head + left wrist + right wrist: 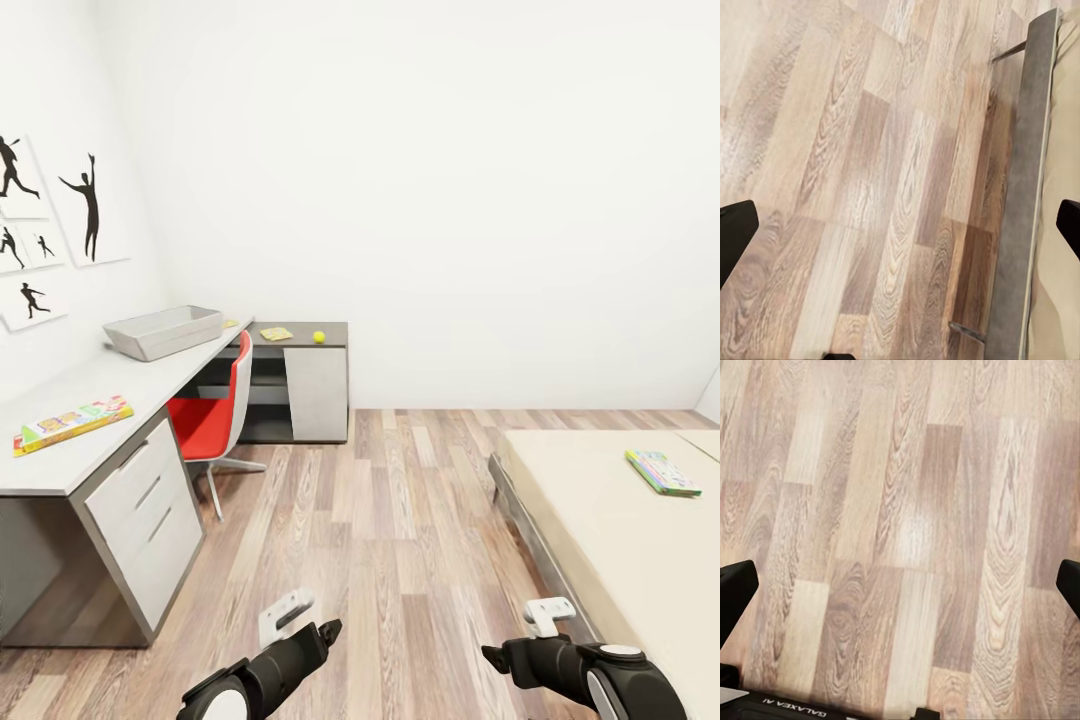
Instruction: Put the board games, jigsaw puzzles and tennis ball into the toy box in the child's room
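Nearest the camera in the head view, both arms are held low over the wood-plank floor (400, 520). The left gripper (900, 225) is spread wide with nothing between its fingers, and the grey bed frame (1020, 210) is seen beyond it. The right gripper (900, 585) is likewise wide open and empty above bare planks. On the bed (620, 540) at the right, one board game (662, 472) is laid flat. On the near end of the pale surface (90, 400) at the left, a second board game (72, 423) is laid flat. Farther along that surface, the toy box (163, 331) is set near the wall. A red chair (215, 420) is drawn up beside the surface. On the lower dark side table (300, 335) beyond, a jigsaw puzzle (276, 333) and the tennis ball (319, 337) are placed apart.
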`<state>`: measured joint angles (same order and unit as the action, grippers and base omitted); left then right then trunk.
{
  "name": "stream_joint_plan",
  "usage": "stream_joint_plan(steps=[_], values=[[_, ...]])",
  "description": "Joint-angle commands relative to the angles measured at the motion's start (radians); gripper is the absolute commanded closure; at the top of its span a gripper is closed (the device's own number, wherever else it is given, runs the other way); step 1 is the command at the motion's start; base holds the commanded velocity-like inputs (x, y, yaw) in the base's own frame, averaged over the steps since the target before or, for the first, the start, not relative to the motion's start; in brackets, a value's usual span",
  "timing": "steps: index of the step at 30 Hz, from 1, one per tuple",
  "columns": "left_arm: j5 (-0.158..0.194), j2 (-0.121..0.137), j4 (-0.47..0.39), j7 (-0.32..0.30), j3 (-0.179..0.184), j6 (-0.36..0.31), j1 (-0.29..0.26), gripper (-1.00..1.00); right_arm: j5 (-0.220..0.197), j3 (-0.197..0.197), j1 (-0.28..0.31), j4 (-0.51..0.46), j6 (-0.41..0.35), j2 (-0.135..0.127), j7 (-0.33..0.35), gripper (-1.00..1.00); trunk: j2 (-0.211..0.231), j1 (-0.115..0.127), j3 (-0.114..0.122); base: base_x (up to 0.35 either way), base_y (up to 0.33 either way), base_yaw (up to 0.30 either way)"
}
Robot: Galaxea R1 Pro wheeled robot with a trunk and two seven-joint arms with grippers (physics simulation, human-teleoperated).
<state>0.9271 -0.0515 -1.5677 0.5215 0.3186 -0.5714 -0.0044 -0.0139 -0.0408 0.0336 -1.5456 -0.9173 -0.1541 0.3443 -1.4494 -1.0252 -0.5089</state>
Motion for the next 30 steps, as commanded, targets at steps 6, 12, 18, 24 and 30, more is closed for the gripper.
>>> stream_joint_plan(steps=[6, 12, 18, 24, 30], values=[[0.011, -0.003, -0.002, 0.008, 0.001, -0.003, -0.001, -1.0, -0.001, 0.0, 0.0, -0.001, -0.005, -0.002, 0.002, -1.0, -0.001, 0.0, -0.001, -0.099, -0.018, 0.0], [0.012, -0.005, -0.002, 0.005, 0.002, -0.005, -0.001, -1.0, -0.001, 0.002, 0.0, -0.001, -0.005, -0.002, 0.002, -1.0, -0.001, 0.0, -0.001, -0.041, -0.007, 0.0], [0.012, -0.005, -0.002, 0.004, 0.007, -0.006, -0.001, -1.0, -0.001, 0.003, 0.0, -0.001, -0.005, -0.002, 0.002, -1.0, -0.001, 0.0, -0.001, -0.019, -0.003, 0.0], [0.01, -0.004, -0.002, 0.005, 0.019, -0.004, -0.001, -1.0, -0.001, 0.004, 0.0, -0.001, -0.005, -0.002, 0.002, -1.0, -0.001, 0.0, -0.001, -0.008, -0.001, 0.0], [0.009, -0.003, -0.002, 0.005, 0.026, -0.003, -0.002, -1.0, -0.001, 0.004, 0.0, -0.001, -0.005, -0.002, 0.002, -1.0, -0.001, 0.0, -0.001, -0.003, -0.005, 0.0]])
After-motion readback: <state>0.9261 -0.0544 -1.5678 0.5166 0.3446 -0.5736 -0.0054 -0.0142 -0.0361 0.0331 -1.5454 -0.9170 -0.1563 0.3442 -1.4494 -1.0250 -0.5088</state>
